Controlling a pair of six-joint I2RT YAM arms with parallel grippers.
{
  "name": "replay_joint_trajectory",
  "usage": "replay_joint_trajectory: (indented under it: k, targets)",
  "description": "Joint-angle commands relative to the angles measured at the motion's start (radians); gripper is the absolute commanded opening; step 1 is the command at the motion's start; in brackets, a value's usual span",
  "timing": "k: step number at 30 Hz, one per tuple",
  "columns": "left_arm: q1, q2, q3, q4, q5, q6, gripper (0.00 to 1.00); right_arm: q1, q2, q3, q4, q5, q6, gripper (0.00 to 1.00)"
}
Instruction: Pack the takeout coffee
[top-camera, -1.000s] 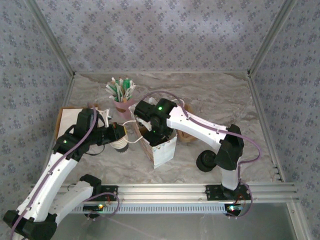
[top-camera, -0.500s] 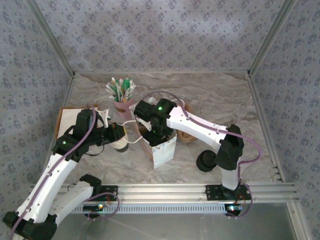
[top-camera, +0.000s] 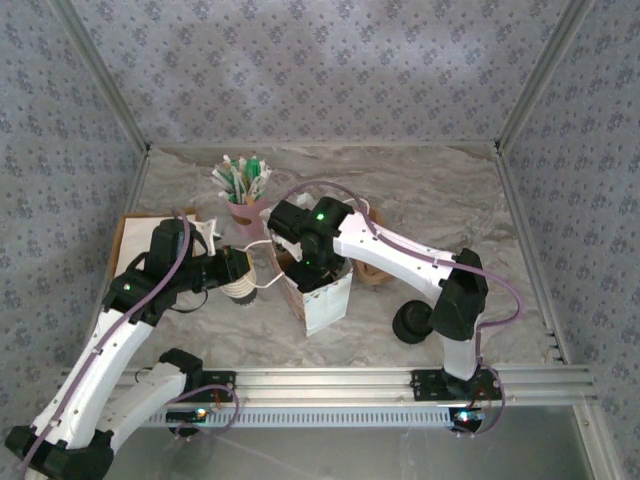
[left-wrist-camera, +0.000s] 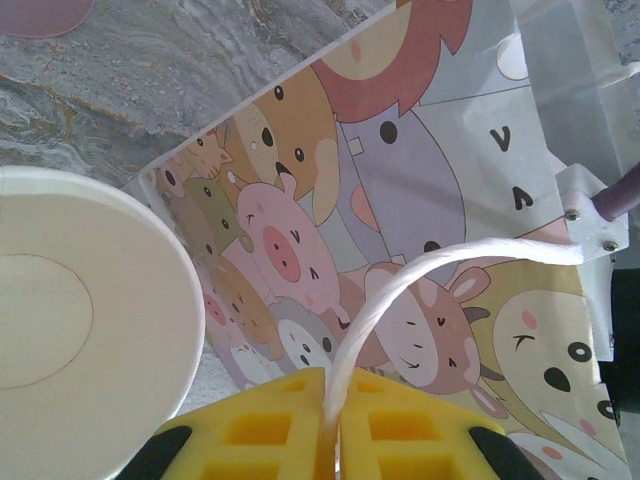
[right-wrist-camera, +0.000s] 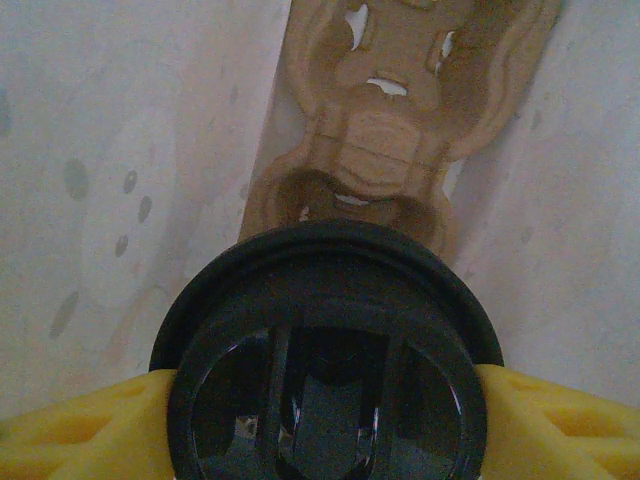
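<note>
1. Black, glossy and round: the lid of the takeout coffee (right-wrist-camera: 330, 290) sits squeezed between the yellow ribbed fingers of your right gripper (right-wrist-camera: 325, 400), low inside the paper bag (top-camera: 325, 300). The cup under the lid is hidden from you.
2. Beneath it, at the bottom of the bag, lies a brown moulded-pulp carrier (right-wrist-camera: 385, 130).
3. Your left gripper (left-wrist-camera: 332, 425) is closed to a slit on the white twisted cord handle (left-wrist-camera: 430, 265), which arcs over from the bag. The bag's side is printed with cartoon animals.
4. Just beside the bag stands a stack of paper cups (left-wrist-camera: 60, 330), white outside and cream inside, close to your left fingers.
5. Behind them is a pink cup (top-camera: 246, 212) of green-and-white sticks. To the right, black lids (top-camera: 411, 323) lie on the marbled table (top-camera: 450, 210) by the right arm.
6. Against a second ago, arms, bag and cups stand where they were.
</note>
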Motion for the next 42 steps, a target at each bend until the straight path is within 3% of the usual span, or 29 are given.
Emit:
replay_joint_trajectory:
  k: [1, 6, 20, 42]
  targets:
    - [-0.005, -0.012, -0.003, 0.008, -0.005, 0.013, 0.12, 0.002, 0.003, 0.022, -0.007, -0.007, 0.008, 0.71]
    - [-0.005, -0.010, 0.001, 0.008, -0.006, 0.013, 0.16, 0.001, 0.013, 0.029, -0.019, -0.021, 0.013, 0.71]
    - [-0.005, -0.014, 0.035, -0.011, -0.019, 0.009, 0.46, -0.010, 0.004, 0.024, -0.021, -0.044, 0.021, 0.72]
    - [-0.005, -0.006, 0.037, 0.001, -0.014, 0.014, 0.48, -0.017, 0.024, -0.014, 0.009, -0.062, 0.029, 0.72]
